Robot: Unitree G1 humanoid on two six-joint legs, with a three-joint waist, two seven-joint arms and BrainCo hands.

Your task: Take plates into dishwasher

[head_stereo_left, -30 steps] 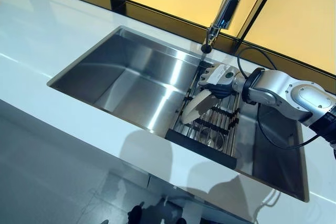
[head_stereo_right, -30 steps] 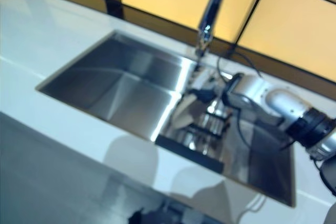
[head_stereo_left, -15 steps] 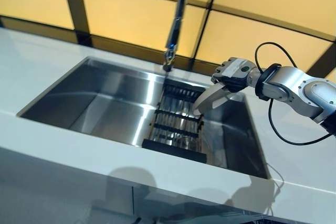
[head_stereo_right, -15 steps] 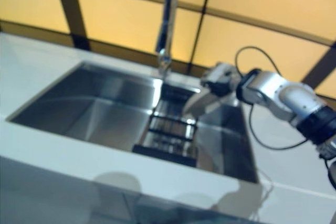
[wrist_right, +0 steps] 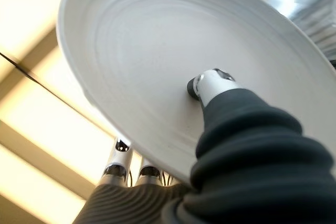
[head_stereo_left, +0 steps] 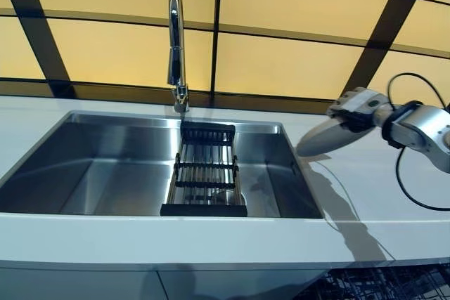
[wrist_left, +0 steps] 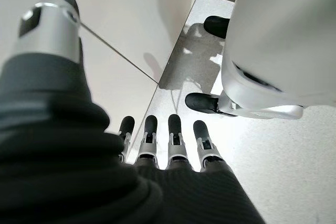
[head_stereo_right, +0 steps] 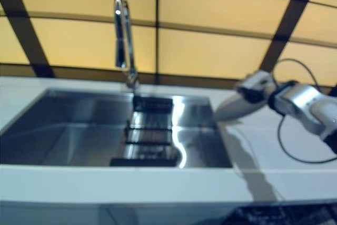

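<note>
Looking down from the head, I see a dark wire rack (head_stereo_left: 383, 287) at the near lower right edge, below the white counter (head_stereo_left: 211, 240). Too little of it shows for me to tell more.

Past the counter's front strip lies the steel sink (head_stereo_left: 91, 173). A black-framed drainer (head_stereo_left: 204, 173) spans it from front to back, right of the sink's middle. What sits under its bars is too small for me to make out.

To the right of the sink, over the counter, my right hand (head_stereo_left: 355, 107) holds a white plate (head_stereo_left: 323, 138). The plate hangs clear of the counter, tilted, its low edge toward the sink's far right corner. My right wrist view shows the thumb (wrist_right: 210, 85) pressed on the plate's (wrist_right: 157, 51) face and the fingers (wrist_right: 122, 158) reaching behind its rim, so the hand pinches the plate between thumb and fingers.

My left hand (wrist_left: 168, 140) shows only in its own wrist view, fingers straight and side by side, holding nothing, pointing down at a pale floor.

At the sink's far rim a tall chrome tap (head_stereo_left: 176, 47) stands, directly behind the drainer. Behind it, yellow panels (head_stereo_left: 281, 61) divided by dark bars fill the back.
</note>
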